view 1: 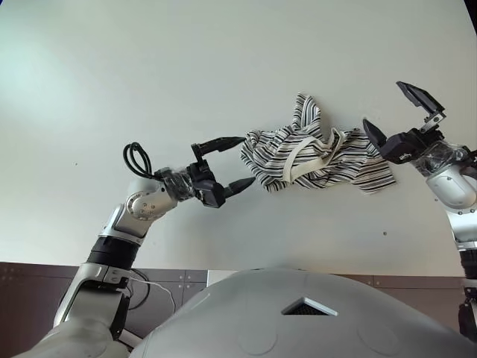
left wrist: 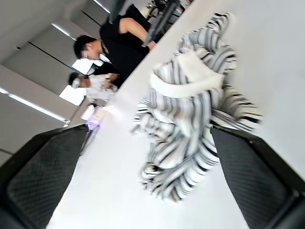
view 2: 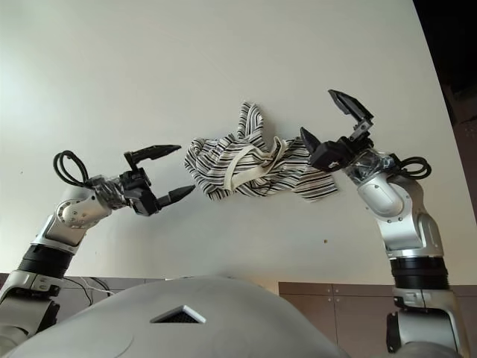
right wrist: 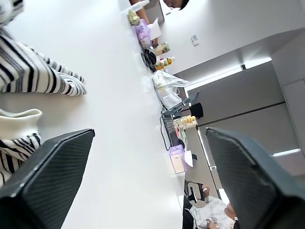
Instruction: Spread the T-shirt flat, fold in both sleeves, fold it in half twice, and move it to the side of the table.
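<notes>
The striped T-shirt (view 1: 339,158) lies crumpled in a heap on the white tabletop (view 1: 186,67), a little right of the middle of the head view, with its pale ribbed neckband (view 1: 297,165) looped across the front of the pile and one striped flap (view 1: 305,108) poking toward the top of the frame. The left gripper (view 1: 247,160) sits just at the heap's left edge with its jaws spread wide and holding nothing. The right gripper (view 1: 381,104) hovers at the heap's right edge, its jaws also wide and empty. The cloth looks thin, light and limp, so it should drape and bunch, and it may slide on the smooth surface. It is not fragile. The best holds are probably outer edges, a shoulder seam or the hem, pinched through a single layer so the arms can draw the heap apart.
</notes>
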Motion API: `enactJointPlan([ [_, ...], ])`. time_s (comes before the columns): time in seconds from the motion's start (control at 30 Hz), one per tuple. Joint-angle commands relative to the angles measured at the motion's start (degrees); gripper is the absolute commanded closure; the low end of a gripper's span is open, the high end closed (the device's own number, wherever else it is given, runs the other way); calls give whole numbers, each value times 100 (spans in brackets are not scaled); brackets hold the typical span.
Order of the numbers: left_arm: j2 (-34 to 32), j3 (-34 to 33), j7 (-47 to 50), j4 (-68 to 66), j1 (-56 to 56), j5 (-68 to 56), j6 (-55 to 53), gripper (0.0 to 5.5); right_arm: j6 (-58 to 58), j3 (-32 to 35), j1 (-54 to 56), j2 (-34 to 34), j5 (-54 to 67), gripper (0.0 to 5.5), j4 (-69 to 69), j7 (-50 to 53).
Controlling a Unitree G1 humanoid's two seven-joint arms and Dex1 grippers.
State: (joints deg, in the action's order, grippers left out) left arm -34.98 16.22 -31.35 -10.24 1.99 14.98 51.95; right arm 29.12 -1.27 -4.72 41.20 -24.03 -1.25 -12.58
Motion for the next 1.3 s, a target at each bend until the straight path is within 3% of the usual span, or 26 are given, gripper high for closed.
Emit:
enactJointPlan([
  [0.03,54,83,198,-180,-233,640,-55,75,59,-79,216,-123,-51,121,-261,92],
  [0.2,222,166,957,-480,-719,1827,-84,75,163,-220,414,-191,-198,121,-395,138],
  [0.37,190,236,966,-355,-783,1492,4,75,218,-185,456,-147,-237,121,-520,195],
  [0.53,267,261,1319,-673,-1018,2051,-296,75,280,-192,424,-135,-236,121,-562,210],
  [0.93,334,568,1534,-868,-1209,2233,-379,75,343,-115,246,-103,-240,121,-581,279],
  [1.17,121,631,1207,-700,-975,1302,23,75,372,-162,225,-123,-247,121,-718,317],
  [1.3,254,687,1291,-1065,-1198,1462,-53,75,414,-240,245,-158,-266,121,-751,298],
])
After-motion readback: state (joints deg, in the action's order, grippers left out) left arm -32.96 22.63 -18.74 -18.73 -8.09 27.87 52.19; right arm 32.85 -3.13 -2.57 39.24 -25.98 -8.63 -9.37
